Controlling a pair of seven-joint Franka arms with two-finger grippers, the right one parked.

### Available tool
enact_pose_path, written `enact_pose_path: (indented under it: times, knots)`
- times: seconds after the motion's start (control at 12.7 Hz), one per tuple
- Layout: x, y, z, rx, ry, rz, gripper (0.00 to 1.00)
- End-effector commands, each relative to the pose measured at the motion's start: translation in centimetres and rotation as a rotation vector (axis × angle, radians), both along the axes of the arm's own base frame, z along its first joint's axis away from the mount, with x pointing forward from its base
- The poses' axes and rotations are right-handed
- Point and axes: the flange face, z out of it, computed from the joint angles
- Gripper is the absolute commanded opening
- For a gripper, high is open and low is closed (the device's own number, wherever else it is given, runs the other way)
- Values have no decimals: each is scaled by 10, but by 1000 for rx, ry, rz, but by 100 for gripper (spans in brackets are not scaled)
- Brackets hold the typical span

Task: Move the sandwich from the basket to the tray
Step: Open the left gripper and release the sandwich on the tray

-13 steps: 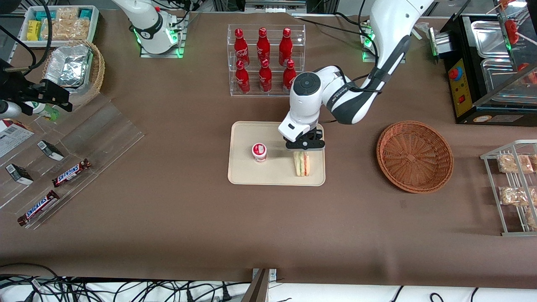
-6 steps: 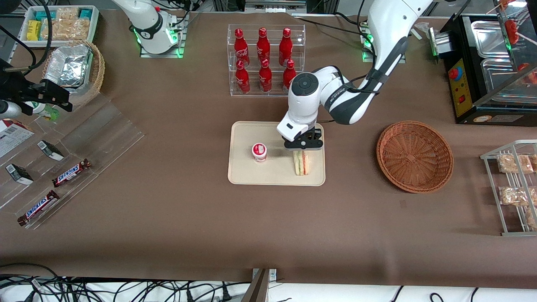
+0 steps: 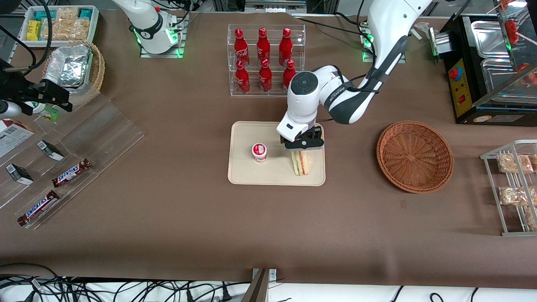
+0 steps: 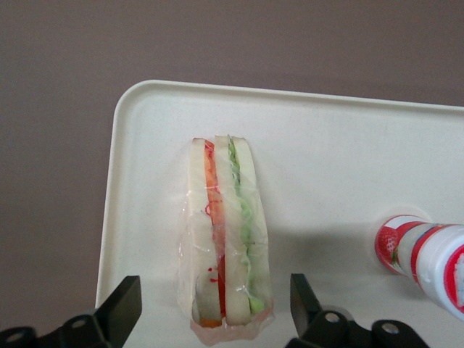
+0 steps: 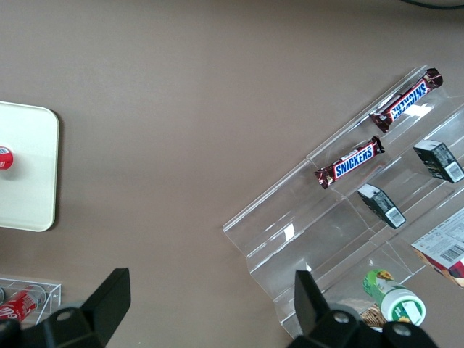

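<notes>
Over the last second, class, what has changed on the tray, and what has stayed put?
The gripper has let go of the sandwich and risen slightly; its fingers now stand open, clear of the wrap. The sandwich stands on the tray; the yogurt cup and basket are unmoved.

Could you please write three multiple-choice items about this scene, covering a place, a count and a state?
1. Where is the clear-wrapped triangular white-bread sandwich?
A. in the round reddish-brown wicker basket
B. on the flat cream-beige rectangular tray
C. on the brown table

2. How many red bottles stand in the clear rack?
A. four
B. six
C. eight

3. What is the left arm's end effector doing?
A. open, fingers apart from the sandwich
B. shut on the sandwich
C. holding the small red-and-white cup

Answers: 1 B, it stands on the tray. 2 B, two rows of three. 3 A, gaps show beside the wrap.
</notes>
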Motion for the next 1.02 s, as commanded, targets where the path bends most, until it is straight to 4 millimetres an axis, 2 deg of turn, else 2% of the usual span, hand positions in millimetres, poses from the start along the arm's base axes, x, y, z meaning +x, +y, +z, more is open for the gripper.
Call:
enact_pose_path:
  times: [0.0, 0.16, 0.39, 0.71, 0.79, 0.94]
  knots:
    - [7, -6, 48, 40, -25, 41, 100]
    - [21, -8, 74, 36, -21, 78, 100]
    - [41, 4, 100, 47, -28, 125, 100]
    - [76, 38, 139, 29, -20, 222, 100]
    - [96, 68, 147, 23, -26, 249, 100]
    - [124, 122, 155, 33, -11, 280, 100]
